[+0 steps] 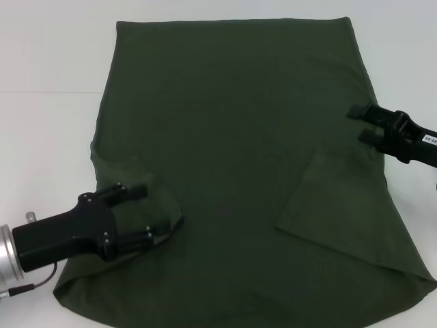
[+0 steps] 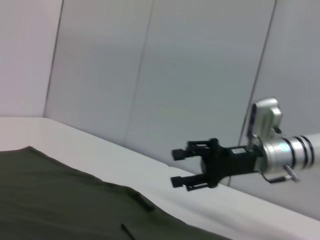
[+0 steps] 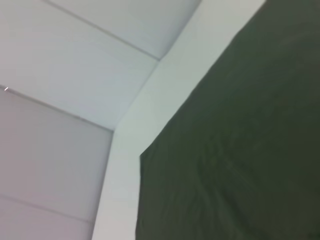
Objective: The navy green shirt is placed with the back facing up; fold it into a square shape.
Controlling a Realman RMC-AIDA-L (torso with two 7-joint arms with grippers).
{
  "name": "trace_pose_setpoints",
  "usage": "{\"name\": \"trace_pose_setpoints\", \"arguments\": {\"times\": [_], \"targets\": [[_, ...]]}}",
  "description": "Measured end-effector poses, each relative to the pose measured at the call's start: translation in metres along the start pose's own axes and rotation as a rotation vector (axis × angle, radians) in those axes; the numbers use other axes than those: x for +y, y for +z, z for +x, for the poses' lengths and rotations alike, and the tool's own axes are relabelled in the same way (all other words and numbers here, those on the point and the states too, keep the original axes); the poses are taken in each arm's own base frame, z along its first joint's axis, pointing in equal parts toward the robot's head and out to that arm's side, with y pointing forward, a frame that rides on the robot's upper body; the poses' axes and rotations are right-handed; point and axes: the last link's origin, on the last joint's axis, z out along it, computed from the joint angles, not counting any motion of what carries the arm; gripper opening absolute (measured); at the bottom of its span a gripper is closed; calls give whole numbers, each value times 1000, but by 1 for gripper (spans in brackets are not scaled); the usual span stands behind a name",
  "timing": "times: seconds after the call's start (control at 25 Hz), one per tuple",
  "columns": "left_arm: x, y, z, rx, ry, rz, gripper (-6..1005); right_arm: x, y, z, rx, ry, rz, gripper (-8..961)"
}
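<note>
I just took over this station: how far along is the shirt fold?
Early stage. The shirt lies spread on the table, and both sleeves already look folded inward. The left gripper, open, is over the left sleeve; the right gripper, open, hovers at the right edge. The side and bottom folds into a square remain.

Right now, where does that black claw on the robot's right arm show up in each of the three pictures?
Head view: the right end effector is at the right edge, over the navy green shirt.
Left wrist view: seen far off, past the shirt, before the wall.
Right wrist view: not in it.
Shared landmark: the shirt, in all three views.
</note>
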Motion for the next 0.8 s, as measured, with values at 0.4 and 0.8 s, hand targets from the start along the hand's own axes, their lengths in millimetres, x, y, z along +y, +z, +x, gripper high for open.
{"name": "trace_pose_setpoints", "arguments": {"times": [0.4,0.8], "targets": [[-20,-27,3,37,-426,108,876,10,-55,33,263,-537,-236,783],[-28,-60,16,-236,-777,104,876,2,-83,81,336,-985,-377,782]]}}
